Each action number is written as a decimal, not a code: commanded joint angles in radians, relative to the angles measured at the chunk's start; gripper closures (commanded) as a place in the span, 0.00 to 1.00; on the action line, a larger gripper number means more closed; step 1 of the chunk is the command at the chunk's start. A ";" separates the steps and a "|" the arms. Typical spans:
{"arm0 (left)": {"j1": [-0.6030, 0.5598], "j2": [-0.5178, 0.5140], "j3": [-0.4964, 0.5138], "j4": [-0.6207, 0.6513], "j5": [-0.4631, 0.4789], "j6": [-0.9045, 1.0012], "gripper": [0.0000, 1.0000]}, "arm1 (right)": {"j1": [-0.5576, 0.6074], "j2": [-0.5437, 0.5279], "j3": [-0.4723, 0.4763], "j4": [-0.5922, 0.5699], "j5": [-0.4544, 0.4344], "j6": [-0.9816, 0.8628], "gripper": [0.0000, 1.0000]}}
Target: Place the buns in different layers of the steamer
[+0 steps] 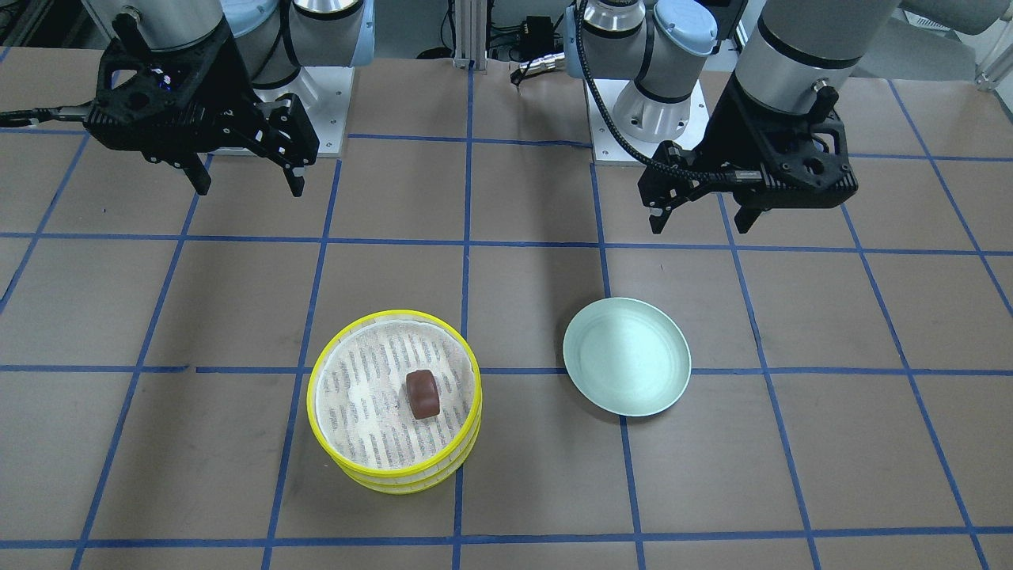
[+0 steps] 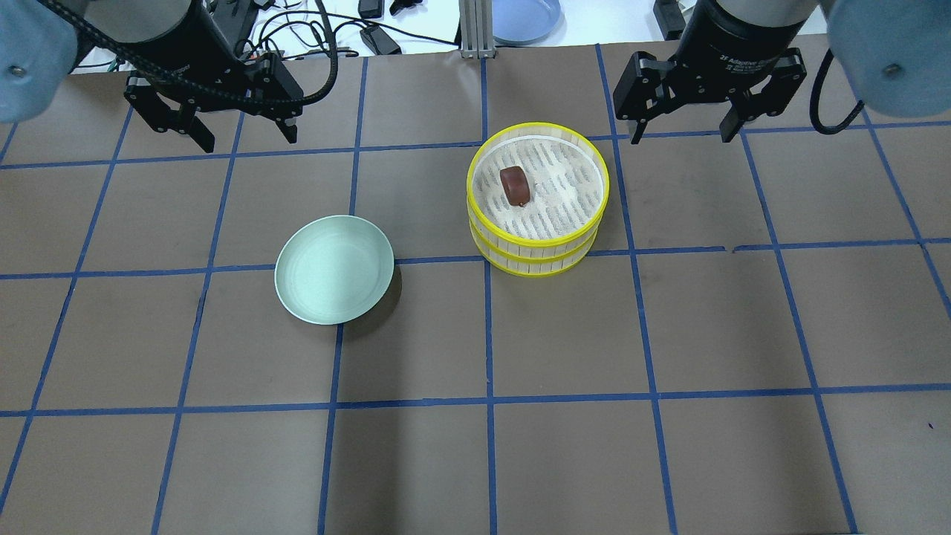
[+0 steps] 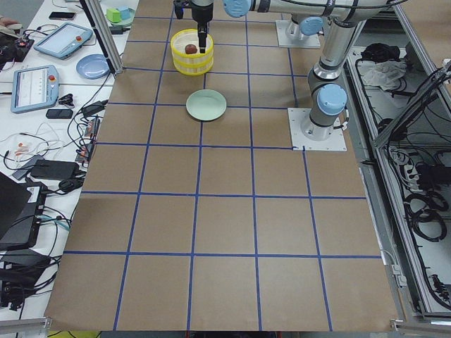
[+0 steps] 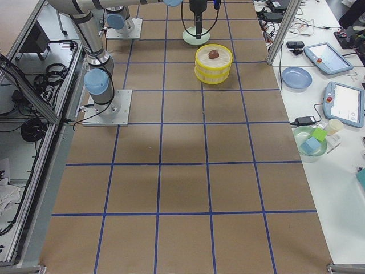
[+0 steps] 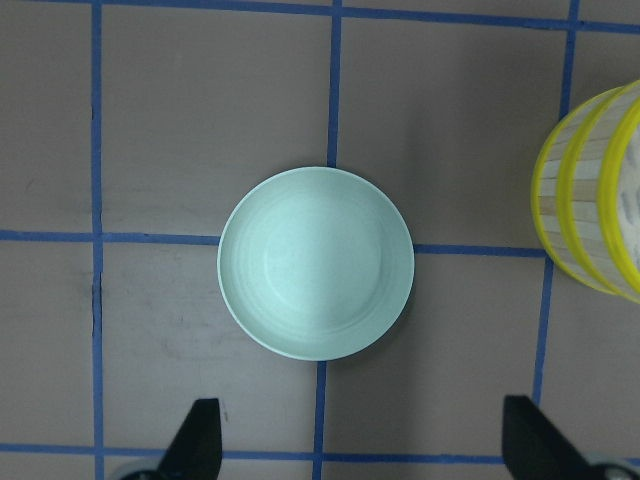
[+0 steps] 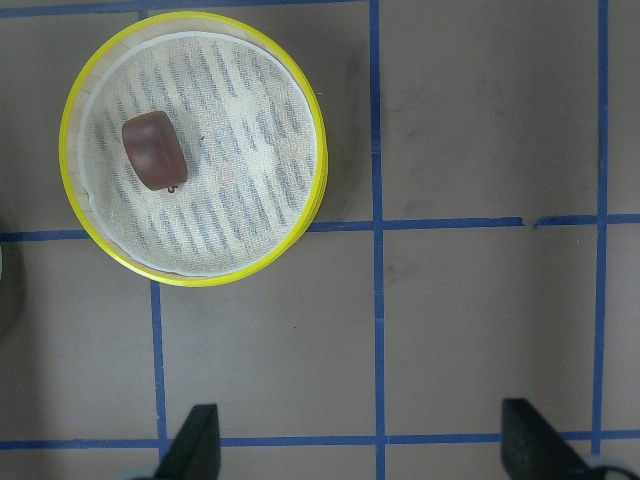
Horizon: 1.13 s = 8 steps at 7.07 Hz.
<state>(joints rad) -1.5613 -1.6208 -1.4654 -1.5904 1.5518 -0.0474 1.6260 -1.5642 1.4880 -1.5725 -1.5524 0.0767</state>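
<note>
A: Can you see into the bottom tray (image 2: 533, 264) of the steamer (image 1: 396, 473)?
B: No, you can't. The top tray (image 2: 536, 241) sits on it and covers it, so you cannot tell what is inside.
A: And in your left wrist view?
B: The steamer is cut off by the right edge there. You only get a strip of its side.
A: What about the left gripper (image 5: 367, 445)?
B: You see just 2 black fingertips (image 5: 200, 440) at the bottom edge. The rest is cut off.
A: And the brown bun (image 3: 191, 48) from the side?
B: Too tiny. You cannot tell its shape.
</note>
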 commanded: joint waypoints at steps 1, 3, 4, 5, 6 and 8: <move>0.001 0.004 -0.010 -0.051 0.010 0.001 0.00 | 0.000 0.001 0.000 0.000 0.000 0.000 0.00; 0.010 0.009 -0.007 -0.051 0.010 0.027 0.00 | 0.001 0.000 0.002 0.000 0.002 0.000 0.00; 0.010 0.007 -0.007 -0.051 0.010 0.029 0.00 | 0.000 0.000 0.000 0.000 0.000 0.000 0.00; 0.009 0.009 -0.007 -0.049 0.008 0.029 0.00 | 0.001 0.001 0.002 -0.001 0.002 0.002 0.00; 0.009 0.009 -0.007 -0.049 0.008 0.031 0.00 | 0.002 0.000 0.002 -0.001 0.002 0.000 0.00; 0.009 0.015 -0.012 -0.051 0.008 0.066 0.00 | 0.000 0.001 0.002 -0.001 0.002 0.000 0.00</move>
